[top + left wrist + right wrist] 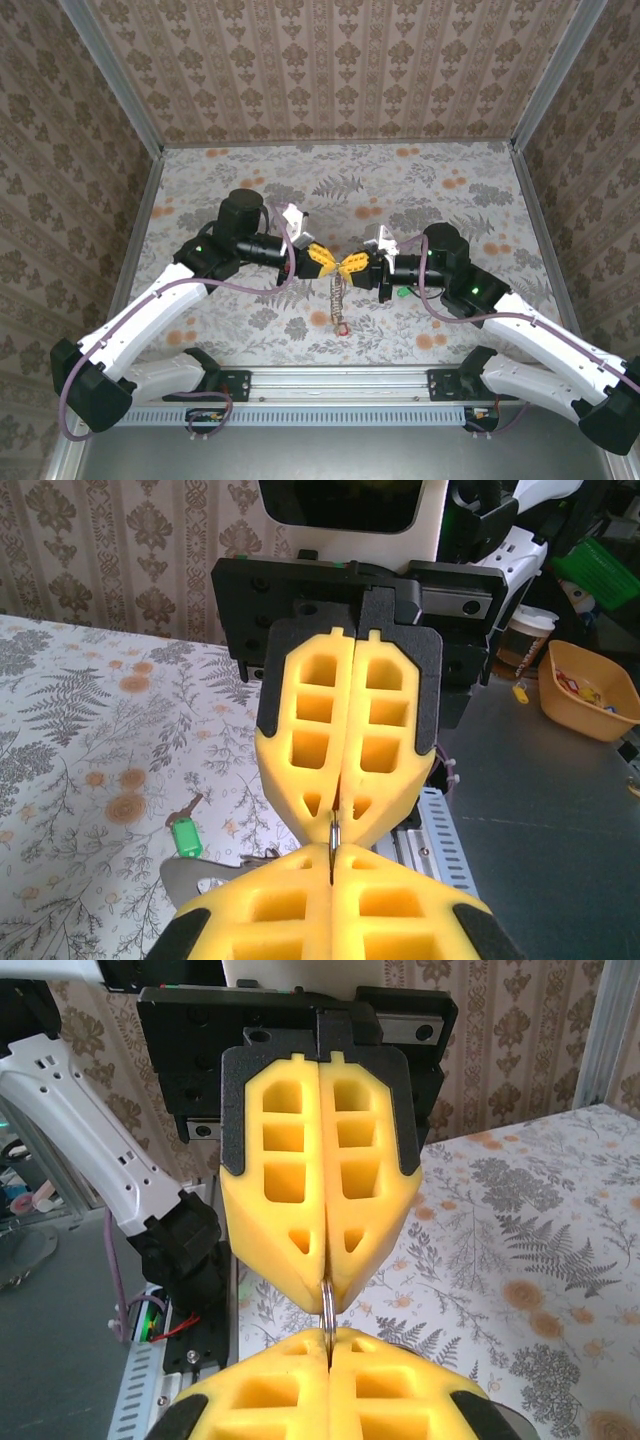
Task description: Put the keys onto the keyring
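Observation:
My left gripper [327,262] and right gripper [352,266] meet tip to tip above the middle of the table, both shut on the keyring [340,290]. The thin grey loop hangs down from the pinch, with a red key [341,327] at its lower end. In the left wrist view my left gripper [333,854] pinches the ring's edge [335,832], and the right gripper [340,810] grips it from above. In the right wrist view my right gripper [328,1340] clamps the keyring [327,1305] below the left gripper [325,1290]. A green key [184,833] lies on the table [402,293].
The floral tablecloth [450,190] is fenced by patterned walls and metal posts. An aluminium rail [340,382] runs along the near edge between the arm bases. Off the table stand an orange bin [592,720] of small items and a cup [524,640].

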You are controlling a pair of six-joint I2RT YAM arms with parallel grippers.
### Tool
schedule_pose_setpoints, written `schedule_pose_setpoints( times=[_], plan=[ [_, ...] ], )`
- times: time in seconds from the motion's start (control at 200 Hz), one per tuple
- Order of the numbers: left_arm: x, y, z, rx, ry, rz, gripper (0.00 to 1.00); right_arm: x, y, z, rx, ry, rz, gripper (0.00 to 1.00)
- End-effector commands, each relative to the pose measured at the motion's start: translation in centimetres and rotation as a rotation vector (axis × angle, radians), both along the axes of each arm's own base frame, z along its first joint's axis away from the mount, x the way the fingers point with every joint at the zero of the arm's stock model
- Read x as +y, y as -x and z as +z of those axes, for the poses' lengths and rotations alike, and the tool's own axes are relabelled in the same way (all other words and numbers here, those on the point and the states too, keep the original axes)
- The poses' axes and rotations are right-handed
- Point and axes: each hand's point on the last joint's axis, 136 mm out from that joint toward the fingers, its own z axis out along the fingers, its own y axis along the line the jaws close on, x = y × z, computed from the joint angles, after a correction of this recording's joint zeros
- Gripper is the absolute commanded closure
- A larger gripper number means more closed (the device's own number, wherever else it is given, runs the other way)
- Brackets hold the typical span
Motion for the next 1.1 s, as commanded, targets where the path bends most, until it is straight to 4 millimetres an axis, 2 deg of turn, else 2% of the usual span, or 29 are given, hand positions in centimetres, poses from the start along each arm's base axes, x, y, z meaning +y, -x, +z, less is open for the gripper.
schedule_pose_setpoints(
  times=[0.0, 0.035, 0.14, 0.24, 0.385, 0.535, 0.825, 1.095],
  plan=[
    [0.0, 0.0, -0.2, -0.023, -0.012, 0.019, 1.0, -0.6, 0.0, 1.6, -0.076, -0.006, -0.029, 1.0],
    [0.1, -0.1, -0.4, -0.025, -0.024, 0.032, 0.99, -0.8, -0.2, 1.6, -0.086, 0.008, -0.049, 1.0],
    [0.7, -0.3, -1.1, -0.034, -0.07, 0.073, 0.74, -1.9, -0.6, 1.2, -0.125, 0.067, -0.108, 1.0],
    [1.5, -0.3, -1.7, -0.046, -0.114, 0.112, 0.65, -2.7, -0.5, 1.0, -0.169, 0.127, -0.141, 1.0],
    [2.2, 0.6, -1.0, -0.077, -0.117, 0.121, 0.63, -3.0, 0.1, 0.9, -0.207, 0.185, -0.142, 1.0],
    [1.5, 1.4, -0.1, -0.127, -0.105, 0.105, 0.63, -2.4, 0.3, 0.7, -0.228, 0.231, -0.119, 1.0],
    [-0.2, 0.2, 0.4, -0.181, -0.089, 0.082, 0.63, -1.0, 0.3, 0.7, -0.24, 0.274, -0.048, 1.0],
    [-1.2, -0.4, -0.7, -0.164, -0.111, 0.053, 0.76, -0.5, 0.4, 0.8, -0.248, 0.27, -0.021, 1.0]
  ],
)
